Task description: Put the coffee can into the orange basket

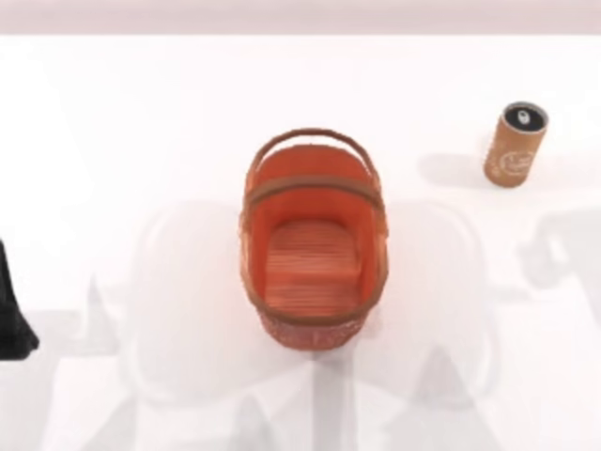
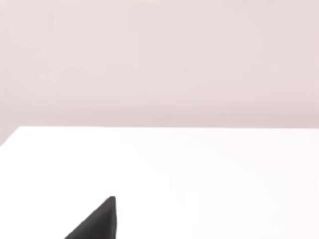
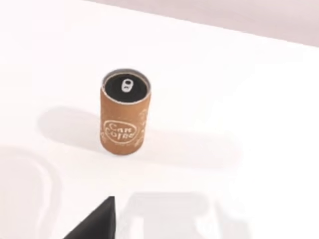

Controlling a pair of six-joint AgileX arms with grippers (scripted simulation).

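Top view: the orange basket [image 1: 315, 254] stands mid-table, the coffee can [image 1: 515, 144] upright near the right edge toward the far side, the left arm [image 1: 13, 310] parked at the left edge; left wrist view: bare table [image 2: 199, 179]; right wrist view: the can untouched, neither gripper's opening discernible.

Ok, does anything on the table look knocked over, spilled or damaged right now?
Nothing stands out. The coffee can stands upright on the table's right side, top closed, nothing spilled. The orange basket sits upright at the middle, empty, its handle arched across it. Can and basket are well apart.
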